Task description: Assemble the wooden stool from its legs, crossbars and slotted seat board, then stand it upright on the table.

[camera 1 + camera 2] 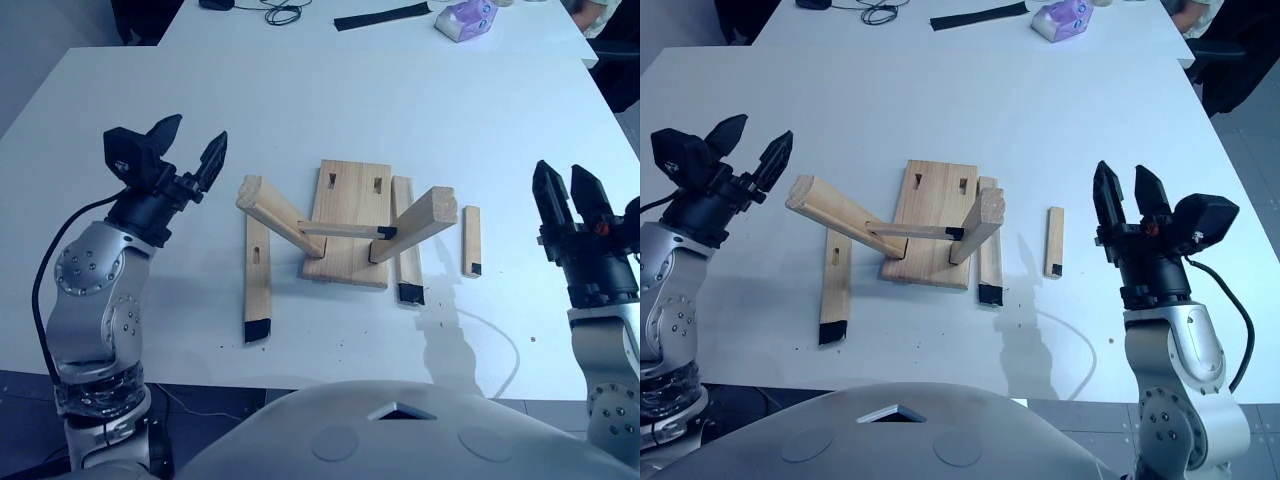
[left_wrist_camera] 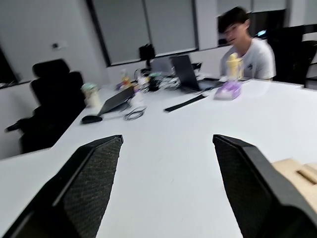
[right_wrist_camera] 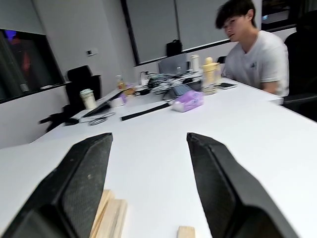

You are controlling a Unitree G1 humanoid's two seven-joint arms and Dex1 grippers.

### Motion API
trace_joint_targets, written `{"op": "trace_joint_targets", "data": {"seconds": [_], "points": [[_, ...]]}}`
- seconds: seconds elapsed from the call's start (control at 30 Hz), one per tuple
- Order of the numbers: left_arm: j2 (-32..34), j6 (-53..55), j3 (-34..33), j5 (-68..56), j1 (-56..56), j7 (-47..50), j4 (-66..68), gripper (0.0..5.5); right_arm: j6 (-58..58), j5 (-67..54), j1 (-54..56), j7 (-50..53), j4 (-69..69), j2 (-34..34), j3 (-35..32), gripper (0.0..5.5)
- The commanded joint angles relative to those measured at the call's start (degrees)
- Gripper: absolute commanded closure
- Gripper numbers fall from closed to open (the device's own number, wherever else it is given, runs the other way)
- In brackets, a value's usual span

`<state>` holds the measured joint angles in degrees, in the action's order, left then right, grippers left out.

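Note:
The slotted seat board (image 1: 348, 200) lies flat in the middle of the white table (image 1: 330, 90). Over it rests an assembly of two thick legs, one (image 1: 272, 210) on the left and one (image 1: 418, 222) on the right, joined by a thin crossbar (image 1: 340, 230). One loose leg (image 1: 257, 282) lies flat left of the board, another (image 1: 407, 250) along its right edge. A short crossbar (image 1: 471, 241) lies further right. My left gripper (image 1: 190, 150) hovers open, left of the parts. My right gripper (image 1: 566, 192) hovers open to their right. Both hold nothing.
A purple tissue pack (image 1: 466, 20), a black strip (image 1: 380, 17) and cables (image 1: 283, 14) lie on the far table. The table's near edge (image 1: 330, 380) runs just below the parts. Laptops and cups (image 3: 178, 84) stand far off.

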<state>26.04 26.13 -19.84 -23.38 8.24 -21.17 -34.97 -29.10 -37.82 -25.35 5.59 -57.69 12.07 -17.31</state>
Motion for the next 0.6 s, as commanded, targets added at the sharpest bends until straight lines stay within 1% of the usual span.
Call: {"op": "trace_joint_targets", "data": {"seconds": [0.03,0.13,0.2,0.27,0.33,0.43,0.6], "points": [[2.55,1.03,3.41,2.82,5.87,-2.14,-2.9,2.11,-1.14,9.42,2.19,5.7,-2.28,1.18,10.37,2.75],[4.85,2.22,12.14,3.69,6.02,-5.99,-6.19,2.11,-6.95,14.26,11.29,9.96,-0.3,-2.1,20.27,2.75],[5.36,3.6,18.63,3.66,1.69,-8.42,-6.56,2.11,-10.16,17.4,17.66,12.17,3.99,-5.49,27.11,2.75],[5.01,4.51,22.99,4.14,-3.44,-9.42,-6.3,2.11,-12.31,20.04,20.88,13.14,7.96,-7.55,31.38,2.75],[4.17,5.74,25.01,4.47,-7.21,-8.96,-5.8,2.11,-12.95,21.53,21.5,13.28,10.16,-8.84,31.82,2.75],[3.91,5.24,25.95,6.71,-7.46,-8.06,-5.34,2.11,-12.21,22.53,21.76,11.66,13.85,-9.29,29.62,2.75],[2.95,3.06,24.01,9.9,-9.77,-5.3,-0.56,2.11,-9.67,24.19,20.79,8.06,17.95,-7.89,26.34,2.75]]}}
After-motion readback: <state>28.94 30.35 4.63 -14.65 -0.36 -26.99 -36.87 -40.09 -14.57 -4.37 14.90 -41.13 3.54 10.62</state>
